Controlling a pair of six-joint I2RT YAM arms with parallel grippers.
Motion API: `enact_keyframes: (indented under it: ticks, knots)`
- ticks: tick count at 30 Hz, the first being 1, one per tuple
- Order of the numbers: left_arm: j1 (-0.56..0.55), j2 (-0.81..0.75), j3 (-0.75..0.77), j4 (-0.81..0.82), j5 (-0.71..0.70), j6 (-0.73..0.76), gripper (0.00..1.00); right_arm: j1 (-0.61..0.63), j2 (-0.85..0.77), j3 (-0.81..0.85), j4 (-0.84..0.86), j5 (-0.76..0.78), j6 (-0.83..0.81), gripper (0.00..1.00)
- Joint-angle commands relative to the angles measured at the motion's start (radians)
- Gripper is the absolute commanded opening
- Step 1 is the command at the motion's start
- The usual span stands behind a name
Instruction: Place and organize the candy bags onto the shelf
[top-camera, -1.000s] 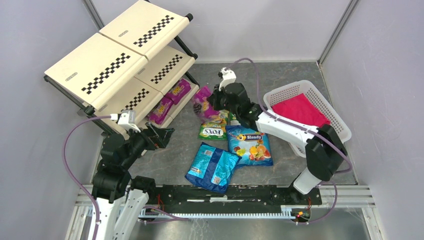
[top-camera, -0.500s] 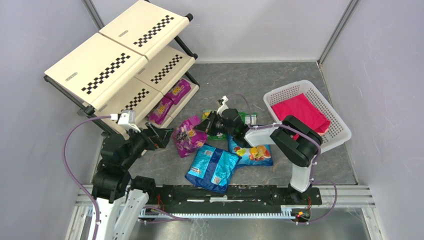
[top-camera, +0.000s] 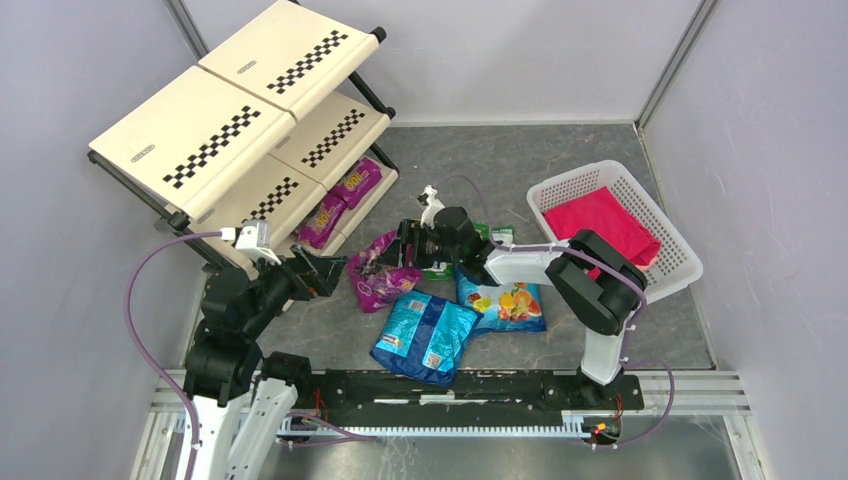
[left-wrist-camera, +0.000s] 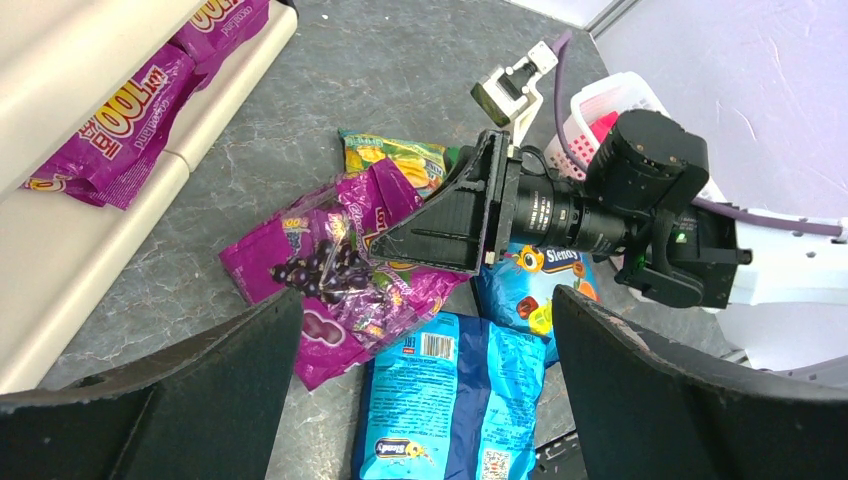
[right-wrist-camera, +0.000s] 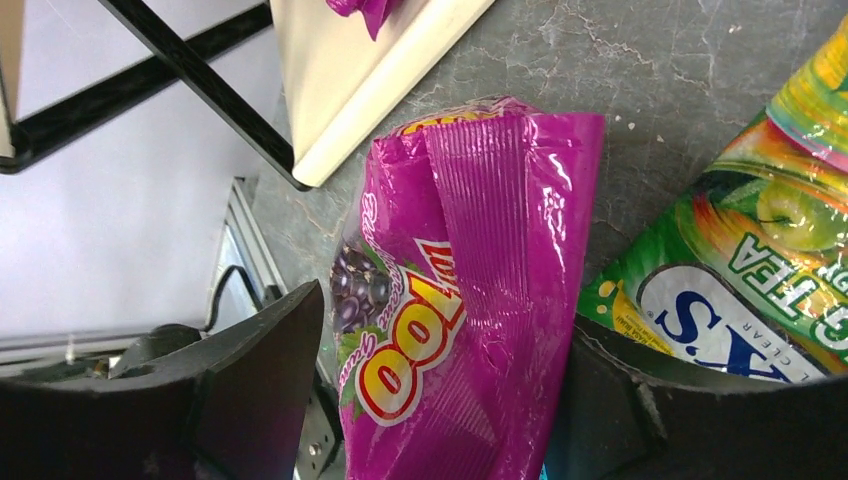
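A magenta grape candy bag (top-camera: 378, 275) (right-wrist-camera: 480, 250) lies crumpled on the table, between my two grippers. My right gripper (top-camera: 405, 245) (right-wrist-camera: 450, 330) is open, its jaws straddling the bag's end with a gap on one side. My left gripper (top-camera: 335, 268) (left-wrist-camera: 428, 300) is open just left of the bag and holds nothing. Two more purple bags (top-camera: 355, 183) (top-camera: 322, 220) lie on the bottom tier of the shelf (top-camera: 200, 130). A blue bag (top-camera: 425, 335) (left-wrist-camera: 455, 400), a blue Slendy bag (top-camera: 505, 305) and a green-yellow bag (right-wrist-camera: 740, 260) (left-wrist-camera: 395, 155) lie on the table.
A white lattice basket (top-camera: 665, 235) holding a red cloth (top-camera: 600, 220) stands at the right, close to the right arm's elbow. The shelf's black frame leg (right-wrist-camera: 200, 80) stands well clear of the magenta bag. Grey walls close in the table on three sides.
My right arm carried the magenta bag from near the shelf down to the table in front of the left gripper, then its jaws opened. The left arm stayed still.
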Motion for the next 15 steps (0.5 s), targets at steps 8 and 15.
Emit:
enact_keyframes:
  ticks: [8,15]
  knots:
    - [0.007,-0.020,0.016,0.024,-0.002,0.008,1.00,0.046,0.028,0.205,-0.304,-0.034,-0.245,0.71]
    - [0.006,-0.024,0.016,0.024,0.000,0.010,1.00,0.050,0.072,0.260,-0.401,0.003,-0.317,0.67]
